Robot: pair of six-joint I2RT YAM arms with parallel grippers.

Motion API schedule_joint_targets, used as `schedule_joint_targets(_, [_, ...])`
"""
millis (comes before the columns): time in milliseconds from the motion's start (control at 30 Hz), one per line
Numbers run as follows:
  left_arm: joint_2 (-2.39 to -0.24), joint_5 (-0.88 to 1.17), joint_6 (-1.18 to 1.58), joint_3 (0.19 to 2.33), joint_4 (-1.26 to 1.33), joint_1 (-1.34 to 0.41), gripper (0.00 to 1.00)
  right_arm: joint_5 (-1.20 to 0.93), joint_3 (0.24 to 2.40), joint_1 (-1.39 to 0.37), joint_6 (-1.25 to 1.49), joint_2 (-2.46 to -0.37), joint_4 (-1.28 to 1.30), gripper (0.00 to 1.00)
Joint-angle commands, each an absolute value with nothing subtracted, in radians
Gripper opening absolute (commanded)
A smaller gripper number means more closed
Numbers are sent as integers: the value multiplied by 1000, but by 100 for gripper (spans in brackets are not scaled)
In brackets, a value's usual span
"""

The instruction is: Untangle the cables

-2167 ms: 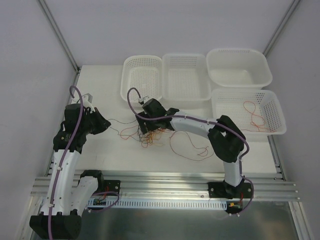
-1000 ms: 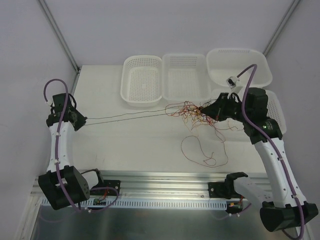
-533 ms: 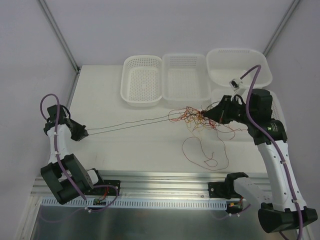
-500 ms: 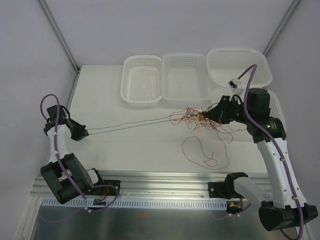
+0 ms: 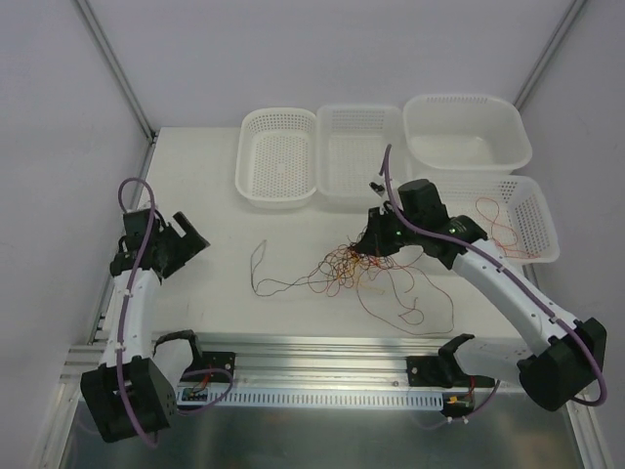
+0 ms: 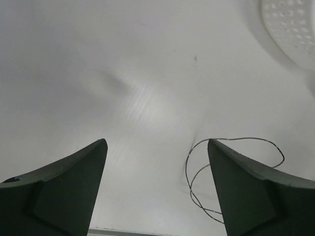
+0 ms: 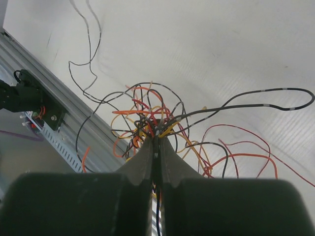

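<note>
My right pincer (image 7: 156, 139) is closed tight on the heart of the cables (image 5: 342, 266). The orange, red and black wires cross right at its tips, and the clump sits mid-surface, a little toward the near edge. My left pincer (image 6: 156, 147) hangs wide open near the left edge and holds nothing. One dark strand (image 6: 246, 139) trails out of the clump and lies slack on the surface (image 5: 210, 191), just beside the left pincer. A red loop (image 5: 410, 313) sprawls toward the near edge. Another red wire lies in the basket (image 5: 547, 223) at the right edge.

The risks, as I judge them:
- With nothing anchoring the other side, a pull from my right pincer would drag the whole clump along instead of opening it.
- Because that pincer grips the crossing itself, a hard pull could cinch the knot tighter.
- The dark strand is thin and lies flat, so my left pincer may close on bare surface and miss it.
- The red loop could catch on the rail (image 5: 322, 344) at the near edge if the clump swings that way.
</note>
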State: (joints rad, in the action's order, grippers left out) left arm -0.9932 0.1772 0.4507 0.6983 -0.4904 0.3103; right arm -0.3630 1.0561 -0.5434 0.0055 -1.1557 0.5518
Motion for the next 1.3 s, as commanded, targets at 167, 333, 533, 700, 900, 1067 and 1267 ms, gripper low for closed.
schedule_joint_targets(167, [-813,423,390,704,-471,63,93,-302,1103,-609,-35,-1242,465,1])
schedule_joint_targets(333, [-834,433,367,762,-460,-201,93,-302,1111,-637,-60,-1259,469,1])
schedule_joint_targets(533, [-1010,255,267,891,-436,-484,93,-293,1129,-686,-103,-1269,480,1])
schedule_joint_targets(700, [-1175,221,183,1002,-430,-641,86,-288,1138,-707,-107,-1261,482,1])
schedule_joint_targets(900, [-1288,261,127,1052,-428,-698,73,-285,1144,-713,-109,-1249,486,1])
schedule_joint_targets(1067, [-1331,281,120,1052,-428,-706,59,-285,1143,-715,-107,-1244,486,1])
schedule_joint_targets(1267, [-1390,316,120,1063,-422,-733,56,-287,1144,-718,-104,-1247,482,1])
